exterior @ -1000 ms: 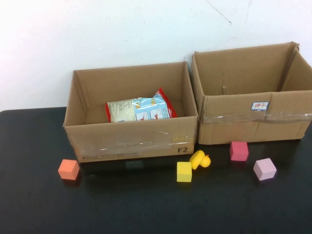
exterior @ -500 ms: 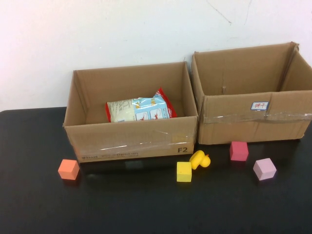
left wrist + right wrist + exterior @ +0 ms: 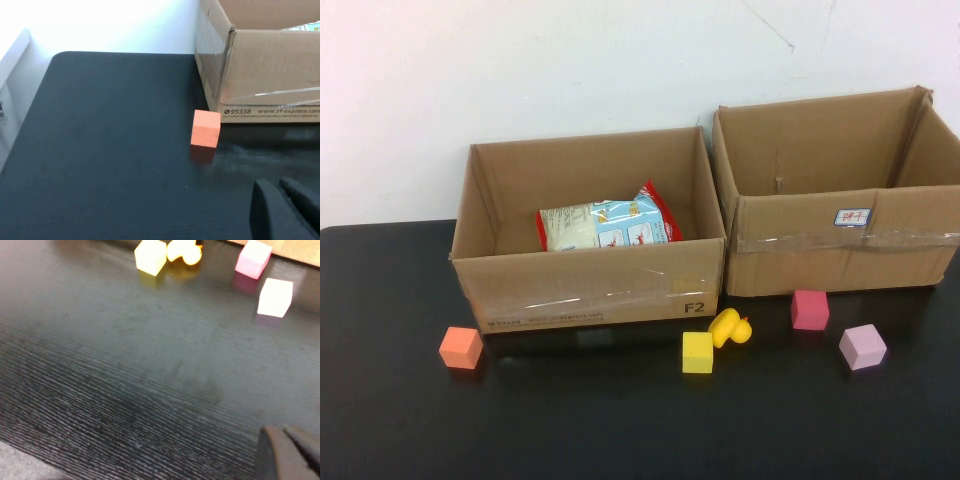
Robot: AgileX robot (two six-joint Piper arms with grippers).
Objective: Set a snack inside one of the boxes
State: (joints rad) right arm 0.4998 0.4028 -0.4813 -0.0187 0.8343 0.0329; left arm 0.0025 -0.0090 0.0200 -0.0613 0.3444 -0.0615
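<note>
The left gripper (image 3: 287, 210) hangs over the black table (image 3: 110, 150) with its jaws together and nothing between them. Just ahead of it sits an orange cube (image 3: 205, 128), and right behind that cube rises the near corner of the left cardboard box (image 3: 270, 75), its front wall taped and printed. The snack bag (image 3: 607, 223) lies inside that box, well beyond the left jaws and below their level, leaning against the back wall; from the wrist only a sliver of something shows over the rim, too little to tell.

The right gripper (image 3: 292, 452) is likewise closed and empty, poised high above bare tabletop. Well ahead of its tips lies a pale purple cube (image 3: 274, 297), then a pink cube (image 3: 253, 258) a little further out, with a yellow cube (image 3: 150, 256) and a yellow rubber duck (image 3: 184, 250) off to the side, touching or nearly touching each other. Past the pink cube stands the right cardboard box (image 3: 840, 195), with a small label on its front. From the raised camera neither arm shows. The snack is far from the right jaws, over in the other box.
</note>
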